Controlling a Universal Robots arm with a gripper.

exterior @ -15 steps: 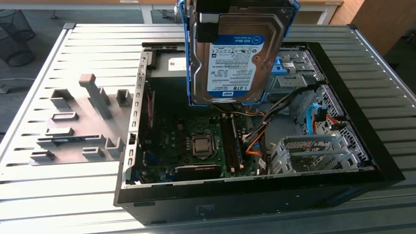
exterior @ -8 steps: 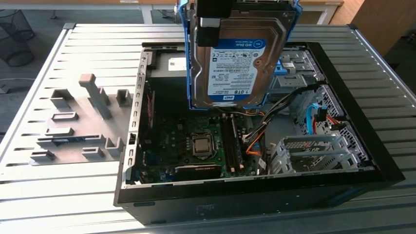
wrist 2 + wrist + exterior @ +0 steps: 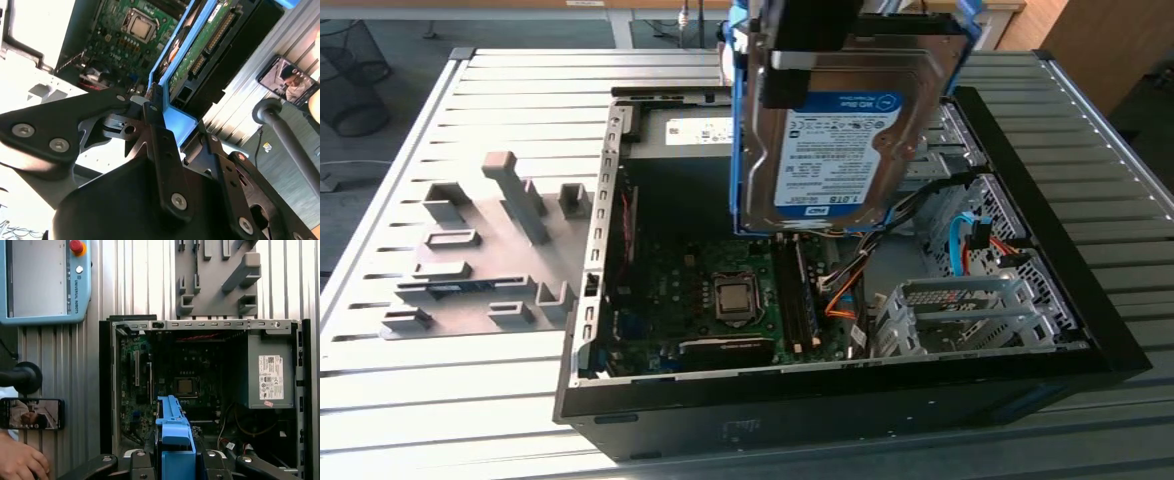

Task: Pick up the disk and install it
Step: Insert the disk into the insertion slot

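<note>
The disk (image 3: 834, 150), silver-grey with a white-and-blue label and a blue carrier frame, hangs upright above the open computer case (image 3: 1067, 350). My gripper (image 3: 811, 85) is shut on its upper edge. In the second wrist view the gripper (image 3: 175, 117) clamps the blue frame, and the disk's (image 3: 200, 55) green circuit side and connectors face sideways, away from the motherboard. In the first wrist view the disk (image 3: 172, 430) shows edge-on between the gripper's (image 3: 176, 457) black fingers (image 3: 210, 460), over the case interior.
Inside the case lie the motherboard (image 3: 720, 290), a metal drive cage (image 3: 961, 315) with cables beside it, and a grey box with a white sticker (image 3: 270, 372). A grey fixture plate (image 3: 480, 250) sits beside the case. A pendant (image 3: 45, 280), phone (image 3: 32, 413) and hand (image 3: 20, 460) are nearby.
</note>
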